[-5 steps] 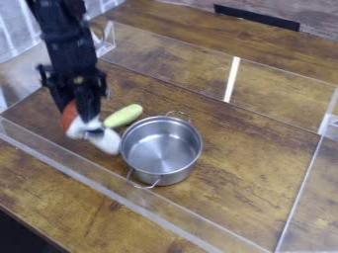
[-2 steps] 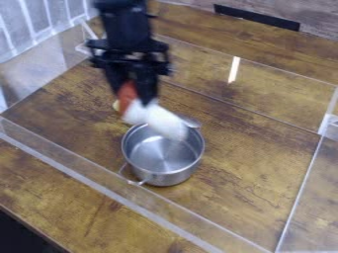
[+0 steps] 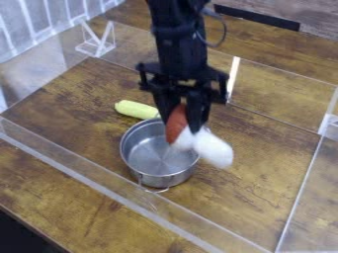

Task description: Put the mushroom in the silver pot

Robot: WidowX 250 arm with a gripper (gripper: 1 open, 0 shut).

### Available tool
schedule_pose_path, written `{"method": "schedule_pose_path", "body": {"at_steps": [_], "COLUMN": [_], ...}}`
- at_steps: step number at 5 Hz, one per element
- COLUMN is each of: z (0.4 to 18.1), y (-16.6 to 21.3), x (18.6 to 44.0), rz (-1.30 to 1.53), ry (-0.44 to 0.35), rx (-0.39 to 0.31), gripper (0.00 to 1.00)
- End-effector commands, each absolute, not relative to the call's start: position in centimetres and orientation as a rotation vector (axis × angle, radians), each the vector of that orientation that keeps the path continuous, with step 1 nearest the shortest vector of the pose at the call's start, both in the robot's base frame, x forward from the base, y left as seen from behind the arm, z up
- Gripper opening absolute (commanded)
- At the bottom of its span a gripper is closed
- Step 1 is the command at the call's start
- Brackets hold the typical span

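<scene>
Your tool [image 3: 181,117] (pointing straight down) grips the mushroom [image 3: 199,141] by its cap, white stem hanging over the right rim of the silver pot [image 3: 160,156] on the tabletop [image 3: 79,109].

The gripper [image 3: 187,121] has carried the mushroom [image 3: 199,140] from the table's left side across to above the silver pot [image 3: 161,153], uncovering the yellow-green vegetable [image 3: 134,109].

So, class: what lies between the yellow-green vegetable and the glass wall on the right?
In the camera view, the silver pot, with the gripper holding the mushroom over its right rim.
</scene>
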State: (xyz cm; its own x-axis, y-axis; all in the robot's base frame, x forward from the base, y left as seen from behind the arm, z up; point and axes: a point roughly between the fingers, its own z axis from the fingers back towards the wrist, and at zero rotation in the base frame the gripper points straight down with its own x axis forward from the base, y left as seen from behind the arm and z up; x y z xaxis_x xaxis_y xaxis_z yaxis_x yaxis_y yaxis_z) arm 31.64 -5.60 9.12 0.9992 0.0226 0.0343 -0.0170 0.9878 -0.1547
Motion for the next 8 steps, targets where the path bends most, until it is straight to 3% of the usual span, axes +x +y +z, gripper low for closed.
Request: {"method": "schedule_pose_path", "body": {"at_steps": [1, 4, 6, 8], "z": [9.0, 6.9, 6.4, 6.5], "y": [-5.4, -4.3, -2.4, -0.5], "x": [31.7, 32.3, 33.4, 33.8], "rz": [0.019, 0.066, 0.166, -0.038], "ry": [-0.075, -0.08, -0.09, -0.097], "rx": [-0.136, -0.088, -0.063, -0.073], "gripper": [0.0, 0.0, 0.0, 0.0]}}
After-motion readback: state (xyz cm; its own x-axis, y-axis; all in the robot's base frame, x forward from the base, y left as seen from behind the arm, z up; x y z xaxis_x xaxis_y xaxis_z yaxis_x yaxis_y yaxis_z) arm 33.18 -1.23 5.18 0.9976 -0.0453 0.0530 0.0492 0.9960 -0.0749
